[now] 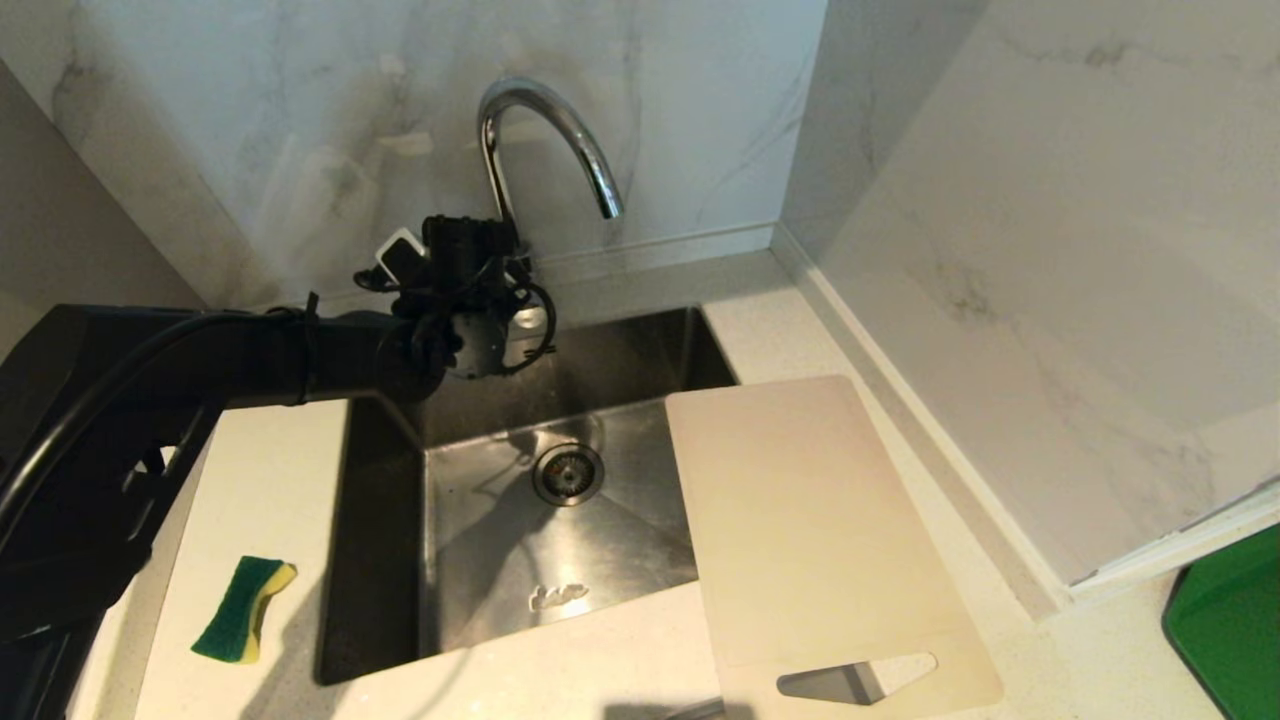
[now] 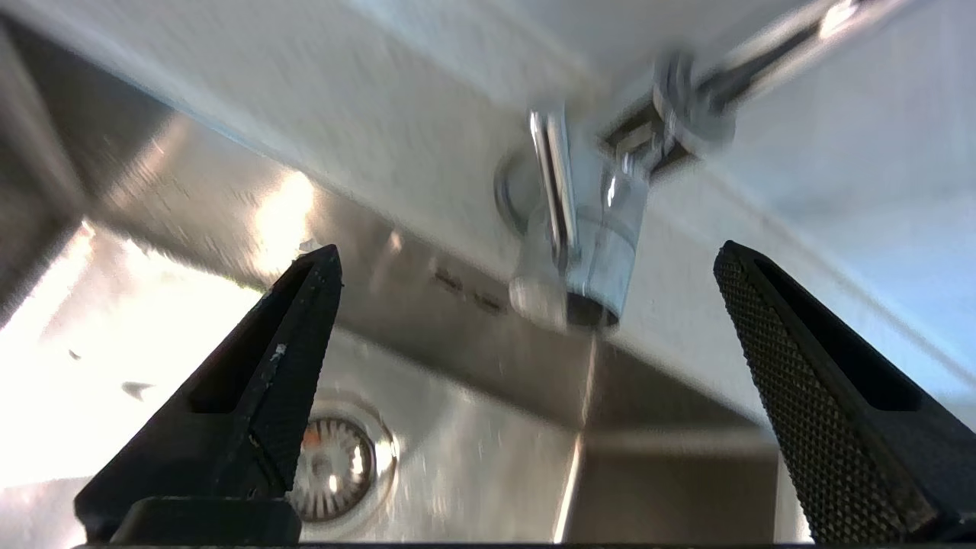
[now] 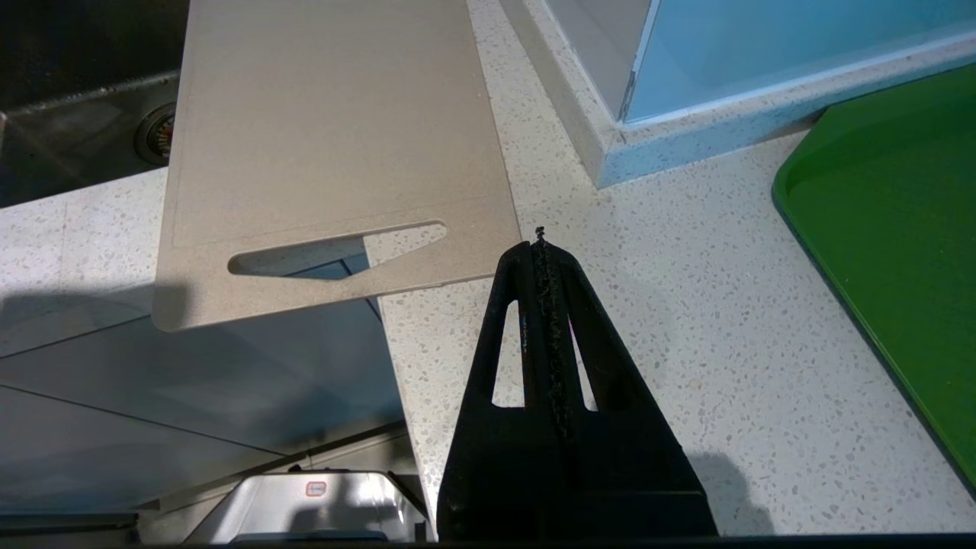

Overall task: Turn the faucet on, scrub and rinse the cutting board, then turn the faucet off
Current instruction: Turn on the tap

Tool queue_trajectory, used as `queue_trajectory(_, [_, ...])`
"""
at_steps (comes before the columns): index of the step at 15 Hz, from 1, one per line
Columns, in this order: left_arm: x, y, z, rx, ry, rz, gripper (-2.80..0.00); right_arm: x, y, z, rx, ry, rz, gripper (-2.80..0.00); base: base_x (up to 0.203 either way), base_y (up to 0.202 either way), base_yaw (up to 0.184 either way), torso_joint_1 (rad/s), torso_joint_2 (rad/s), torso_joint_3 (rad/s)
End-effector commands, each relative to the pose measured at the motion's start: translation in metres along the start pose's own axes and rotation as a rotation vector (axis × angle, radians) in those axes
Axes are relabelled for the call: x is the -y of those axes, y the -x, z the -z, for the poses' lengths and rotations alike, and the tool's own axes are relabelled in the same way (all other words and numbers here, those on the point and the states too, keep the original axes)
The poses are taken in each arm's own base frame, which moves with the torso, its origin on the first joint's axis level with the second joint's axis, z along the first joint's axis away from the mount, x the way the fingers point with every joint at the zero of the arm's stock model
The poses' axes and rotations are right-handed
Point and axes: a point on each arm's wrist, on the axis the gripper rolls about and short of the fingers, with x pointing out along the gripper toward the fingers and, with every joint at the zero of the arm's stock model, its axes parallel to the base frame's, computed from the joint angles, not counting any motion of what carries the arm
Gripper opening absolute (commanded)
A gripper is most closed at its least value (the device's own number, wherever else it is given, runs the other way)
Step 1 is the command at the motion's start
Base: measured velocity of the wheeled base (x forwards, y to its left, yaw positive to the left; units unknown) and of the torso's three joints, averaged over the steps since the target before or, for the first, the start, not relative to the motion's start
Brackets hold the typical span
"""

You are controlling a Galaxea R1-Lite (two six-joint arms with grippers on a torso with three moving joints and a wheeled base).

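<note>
Left wrist view: faucet lies beyond left end effector, fingers wide apart, not touching.

A green-and-yellow sponge lies on the white speckled countertop, near its front edge and to the left of the steel sink. In the floor of the sink there is a round drain, close to the back wall. A green tray sits at the right edge of the countertop, only partly in view. Marble wall panels stand along the back and the right side.
</note>
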Motion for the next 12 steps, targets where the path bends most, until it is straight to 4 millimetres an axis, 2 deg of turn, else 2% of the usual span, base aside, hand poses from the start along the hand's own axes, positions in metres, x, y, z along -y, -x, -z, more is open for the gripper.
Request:
queue_trajectory(1, [-0.002, -0.004, 0.002, 0.069, -0.012, -0.04, 0.0, 0.0, 0.0, 0.0, -0.002, 0.0, 0.0, -2.8, 0.0, 0.0, 0.0, 0.0, 0.0, 0.0])
queue_trajectory(4, [0.001, -0.003, 0.006, 0.133, -0.009, -0.052, 0.0, 0.0, 0.0, 0.0, -0.002, 0.0, 0.0, -2.8, 0.0, 0.0, 0.0, 0.0, 0.0, 0.0])
queue_trajectory(8, [-0.005, -0.009, 0.027, 0.152, -0.018, -0.088, 0.0, 0.0, 0.0, 0.0, 0.0, 0.0, 0.0, -2.8, 0.0, 0.0, 0.0, 0.0, 0.0, 0.0])
queue_trajectory(12, [-0.005, -0.01, 0.026, 0.161, -0.016, -0.084, 0.0, 0.0, 0.0, 0.0, -0.002, 0.0, 0.0, -2.8, 0.0, 0.0, 0.0, 0.0, 0.0, 0.0])
